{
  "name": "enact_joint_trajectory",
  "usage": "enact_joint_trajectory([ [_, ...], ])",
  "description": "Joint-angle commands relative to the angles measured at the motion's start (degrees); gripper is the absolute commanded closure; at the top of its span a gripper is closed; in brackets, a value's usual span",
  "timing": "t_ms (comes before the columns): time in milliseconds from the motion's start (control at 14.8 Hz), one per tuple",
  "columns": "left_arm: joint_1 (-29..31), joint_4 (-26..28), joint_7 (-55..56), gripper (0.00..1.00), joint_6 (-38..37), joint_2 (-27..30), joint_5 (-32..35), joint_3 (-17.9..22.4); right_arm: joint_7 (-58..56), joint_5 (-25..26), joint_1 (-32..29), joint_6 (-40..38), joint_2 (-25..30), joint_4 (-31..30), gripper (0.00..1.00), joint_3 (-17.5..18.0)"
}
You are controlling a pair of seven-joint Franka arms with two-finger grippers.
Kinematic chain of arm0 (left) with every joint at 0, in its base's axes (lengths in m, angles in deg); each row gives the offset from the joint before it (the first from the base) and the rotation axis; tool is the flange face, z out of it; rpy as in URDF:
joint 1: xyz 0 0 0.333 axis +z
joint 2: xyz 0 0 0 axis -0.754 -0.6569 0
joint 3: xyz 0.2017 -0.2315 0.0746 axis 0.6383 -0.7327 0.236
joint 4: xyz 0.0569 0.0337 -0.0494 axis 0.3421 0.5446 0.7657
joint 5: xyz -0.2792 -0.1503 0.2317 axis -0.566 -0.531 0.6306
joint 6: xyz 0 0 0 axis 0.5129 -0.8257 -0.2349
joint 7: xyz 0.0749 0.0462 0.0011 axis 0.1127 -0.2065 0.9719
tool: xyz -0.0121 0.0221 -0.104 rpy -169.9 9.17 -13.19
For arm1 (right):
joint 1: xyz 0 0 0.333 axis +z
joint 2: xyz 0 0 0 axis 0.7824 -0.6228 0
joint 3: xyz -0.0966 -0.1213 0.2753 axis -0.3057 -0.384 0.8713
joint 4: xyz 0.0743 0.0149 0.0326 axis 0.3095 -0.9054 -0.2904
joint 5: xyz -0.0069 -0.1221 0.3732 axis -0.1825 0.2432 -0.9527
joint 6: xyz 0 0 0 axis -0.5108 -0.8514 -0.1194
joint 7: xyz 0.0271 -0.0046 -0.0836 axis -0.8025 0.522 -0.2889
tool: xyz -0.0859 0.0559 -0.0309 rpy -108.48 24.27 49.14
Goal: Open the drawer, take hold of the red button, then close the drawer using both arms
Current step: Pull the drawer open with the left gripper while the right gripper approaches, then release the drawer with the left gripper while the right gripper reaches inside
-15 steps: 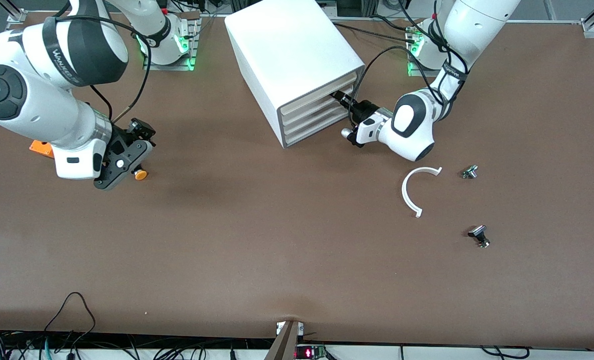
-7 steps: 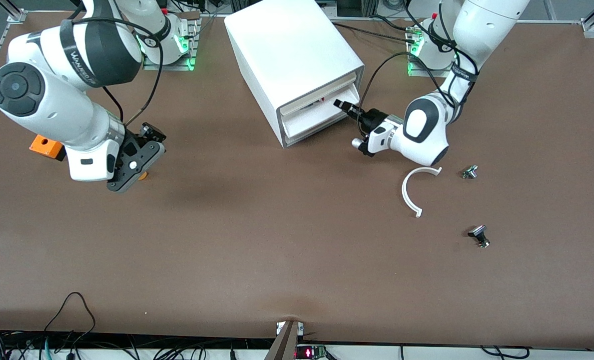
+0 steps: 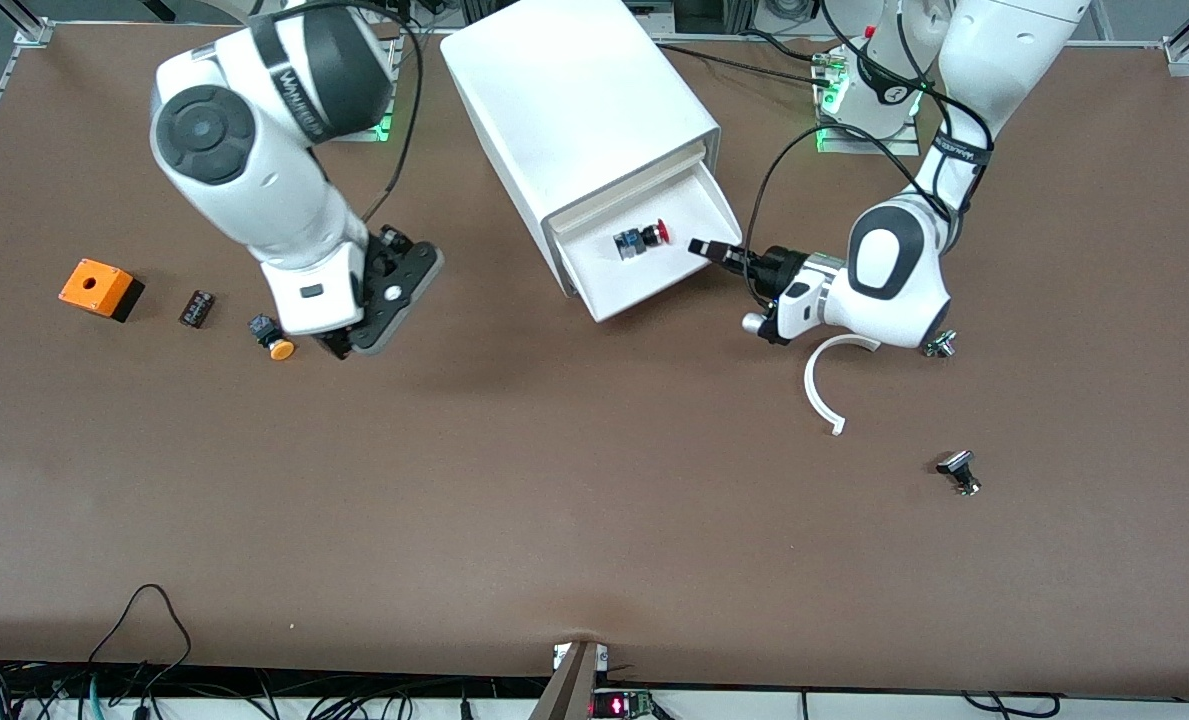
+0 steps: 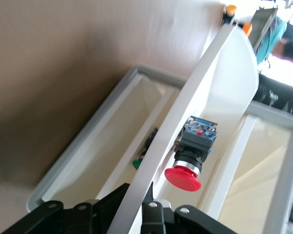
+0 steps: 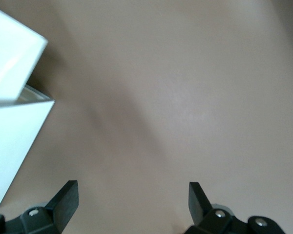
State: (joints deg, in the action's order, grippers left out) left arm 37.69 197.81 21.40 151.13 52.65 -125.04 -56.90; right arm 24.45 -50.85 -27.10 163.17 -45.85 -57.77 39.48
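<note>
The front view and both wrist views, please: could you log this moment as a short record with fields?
drawer: wide white tray-like drawer, pulled out of the white box-shaped cabinet
button: small red-capped push button, lying in the drawer
left gripper: shut on the drawer's front edge
right gripper: open, over the brown table beside the cabinet
other parts: orange-capped black button; orange box; curved white strip

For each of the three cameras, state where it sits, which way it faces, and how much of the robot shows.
Front view: high across the brown table, facing both white arms, the white box-shaped cabinet and its pulled-out drawer.
Left wrist view: on the left arm, looking into the drawer at the red-capped button; left claw shut on the drawer's front.
Right wrist view: on the right arm, looking down at bare table by the cabinet; right claw open.
Shared: front and left wrist views both show the button in the drawer.
</note>
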Motion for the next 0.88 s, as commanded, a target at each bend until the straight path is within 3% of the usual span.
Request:
enact_joint_trajectory([
  [0,-0.79,-4.07,7.13,0.99,7.61,-2.58,0.35,2.35,-1.75,-0.12,2.42,2.88,-0.59,2.94,0.0,-0.47],
  [135,0.17,-4.07,6.87,0.91,7.7,-2.76,0.35,2.44,-3.94,0.05,4.09,3.33,-0.5,4.35,0.0,-0.47],
  [202,0.61,-4.07,6.78,0.81,7.61,-2.76,0.44,2.44,-4.22,0.14,4.88,3.33,-0.5,4.62,0.0,-0.47],
  [270,0.88,-4.07,6.69,0.54,7.61,-2.76,0.35,2.44,-4.13,0.23,5.67,3.33,-0.5,4.62,0.0,-0.56],
  [337,1.23,-4.07,6.43,0.01,7.7,-2.58,0.18,2.44,-3.96,0.32,6.2,3.33,-0.5,4.62,0.0,-0.56],
  [810,2.46,-6.96,7.48,0.0,7.52,1.19,3.23,5.16,-4.13,3.75,8.31,3.42,-2.25,4.62,0.0,-0.56],
])
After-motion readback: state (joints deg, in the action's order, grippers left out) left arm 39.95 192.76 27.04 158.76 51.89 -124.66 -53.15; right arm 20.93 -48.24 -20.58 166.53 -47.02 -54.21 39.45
